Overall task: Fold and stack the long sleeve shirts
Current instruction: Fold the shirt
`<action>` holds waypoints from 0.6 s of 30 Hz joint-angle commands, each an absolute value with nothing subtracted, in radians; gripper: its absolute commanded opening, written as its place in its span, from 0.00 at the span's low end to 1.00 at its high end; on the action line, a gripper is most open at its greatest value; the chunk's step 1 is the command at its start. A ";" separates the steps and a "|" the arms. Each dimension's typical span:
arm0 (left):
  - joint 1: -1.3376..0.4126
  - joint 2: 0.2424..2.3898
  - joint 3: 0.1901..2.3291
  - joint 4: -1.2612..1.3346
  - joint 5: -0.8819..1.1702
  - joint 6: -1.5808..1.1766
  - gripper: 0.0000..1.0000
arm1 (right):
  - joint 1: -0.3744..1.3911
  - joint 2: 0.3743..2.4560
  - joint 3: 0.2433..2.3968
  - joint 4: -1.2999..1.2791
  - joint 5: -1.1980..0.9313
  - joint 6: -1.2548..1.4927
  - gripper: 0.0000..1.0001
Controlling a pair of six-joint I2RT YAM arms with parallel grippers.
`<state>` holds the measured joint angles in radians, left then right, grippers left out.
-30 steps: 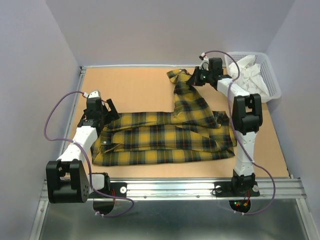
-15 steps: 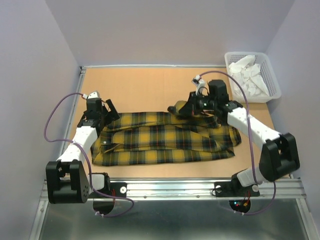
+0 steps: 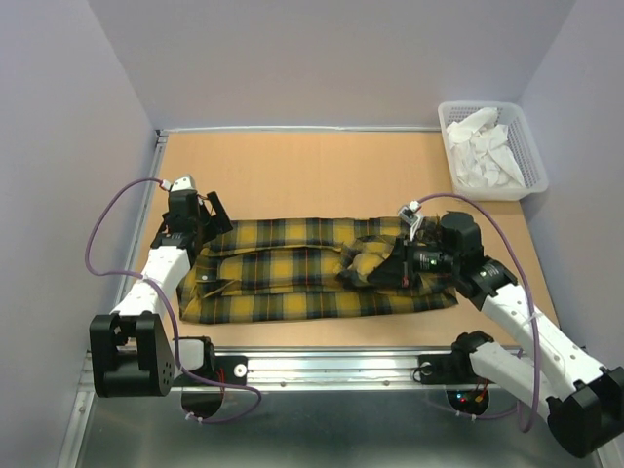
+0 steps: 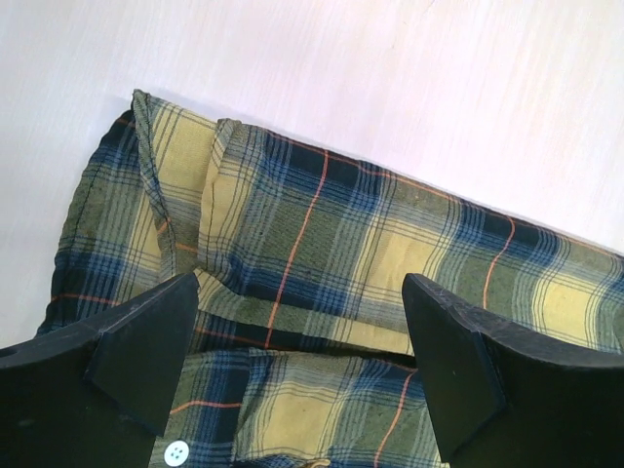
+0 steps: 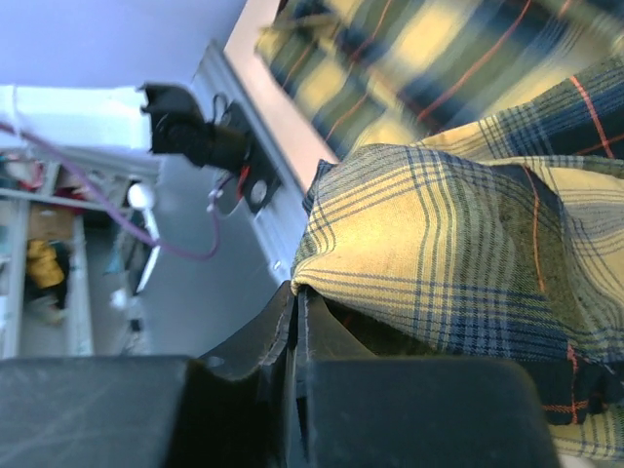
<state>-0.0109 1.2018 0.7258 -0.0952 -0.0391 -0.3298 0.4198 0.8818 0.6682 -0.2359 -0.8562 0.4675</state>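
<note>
The step in hand is the sleeve fold. The right gripper (image 3: 398, 268) is clamped shut on a bunched fold of yellow-and-dark plaid, which looks to be the sleeve (image 3: 366, 258) (its wrist view shows the cloth pinched right at the fingertips and spilling up and away from them). Under and beyond those fingers lies the rest of the plaid long sleeve shirt (image 3: 292, 283). It is spread as a long band across the table (image 3: 292, 175), and by the look of it is already narrowed lengthwise.

The left gripper (image 3: 208, 216) hangs over the shirt's hem end with its jaws wide apart, gripping nothing. In its wrist view a seam and the cloth's edge lie between and ahead of its fingers (image 4: 146, 351). A white button (image 4: 176, 450) sits just inside the finger on the left of that view.

Next, I judge, the right gripper must lower until the sleeve rests flat along the shirt's body. Then it should part its fingers and lift straight off, so the cloth is not dragged askew. A crosswise fold would likely follow, and the left gripper is well placed for the hem end. The white basket (image 3: 534, 166) stands well apart, beyond the right fingers.
</note>
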 commanded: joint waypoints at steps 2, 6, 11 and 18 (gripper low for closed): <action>-0.009 1.184 0.736 -0.063 -0.061 -0.310 0.97 | 0.425 0.801 0.595 -0.339 -0.951 0.518 0.08; -0.009 1.175 0.733 -0.069 -0.086 -0.305 0.97 | 0.425 0.784 0.554 -0.448 -0.949 0.552 0.16; -0.008 1.154 0.729 -0.072 -0.089 -0.295 0.97 | 0.425 0.818 0.627 -0.652 -0.875 0.441 0.40; -0.009 1.121 0.761 -0.118 -0.006 -0.359 0.97 | 0.423 0.971 0.932 -0.853 -0.428 0.356 0.72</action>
<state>-0.0109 1.1557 0.7258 -0.0982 -0.0475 -0.3241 0.4202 0.9119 0.7536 -0.7647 -0.6926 0.4137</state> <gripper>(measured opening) 0.974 0.705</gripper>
